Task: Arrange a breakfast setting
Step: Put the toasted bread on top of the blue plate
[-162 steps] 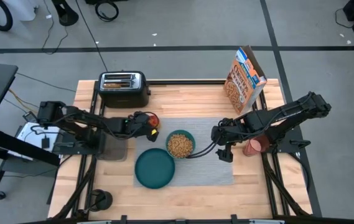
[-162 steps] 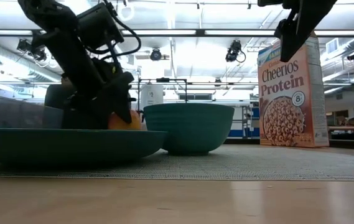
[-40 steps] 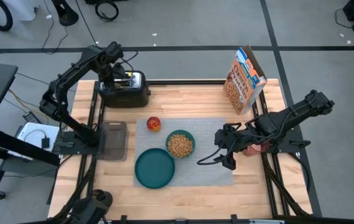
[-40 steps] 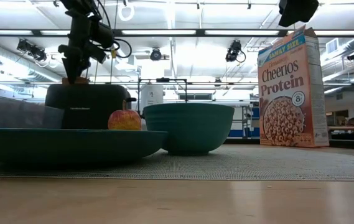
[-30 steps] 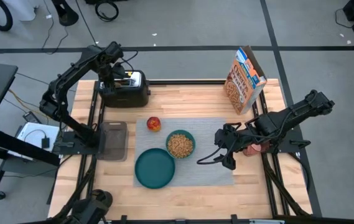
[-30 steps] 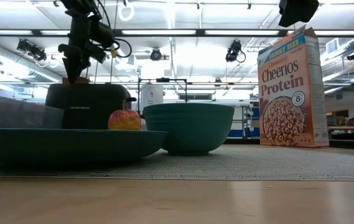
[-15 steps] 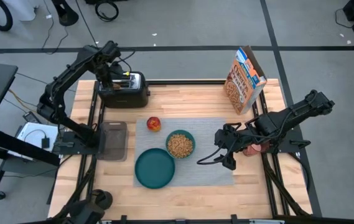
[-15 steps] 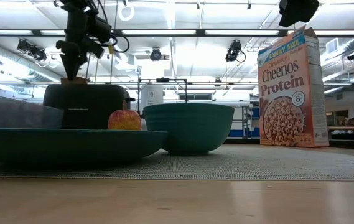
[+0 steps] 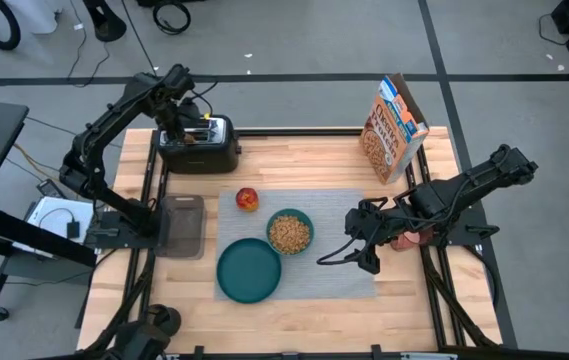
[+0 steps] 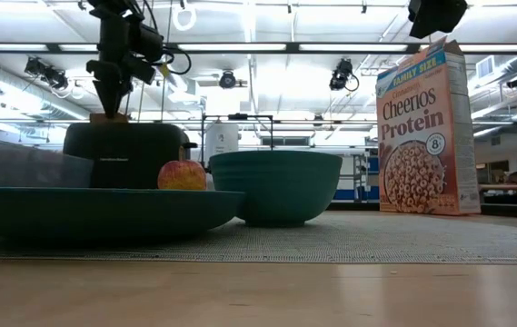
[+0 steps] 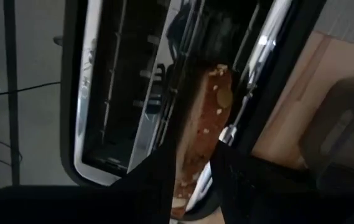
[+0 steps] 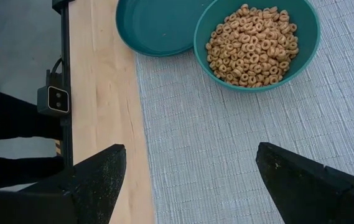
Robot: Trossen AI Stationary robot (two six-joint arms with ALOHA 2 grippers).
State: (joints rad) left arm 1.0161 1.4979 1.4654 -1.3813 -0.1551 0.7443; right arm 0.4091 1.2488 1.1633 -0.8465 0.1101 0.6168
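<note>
Pinching the toast (image 11: 200, 130), my left pincer (image 11: 192, 163) stood right over the toaster (image 9: 198, 143), fingers (image 11: 155, 180) pressed to either face of the slice. That slice was partly up out of its slot now, its lower part still down in the toaster, where a moment earlier it had sat a shade lower with my pincer down on it. So the pull had begun; the toast was partly free, I judged, but not yet clear enough to swing away.

Well off toward my near side lay the mat (image 9: 334, 265), and on it the plate (image 9: 248, 270), bare, the likely home for the slice. Beside the plate sat the bowl (image 9: 290, 232), full of cereal, and the apple (image 9: 248, 199) lay at the mat's corner, closest to my pincer. My right pincer (image 9: 362, 240) waited spread wide above the mat's right edge, holding nothing, the bowl ahead of it. The cup (image 9: 409, 234) was close by that arm, half hidden. A spoon I couldn't pick out.
</note>
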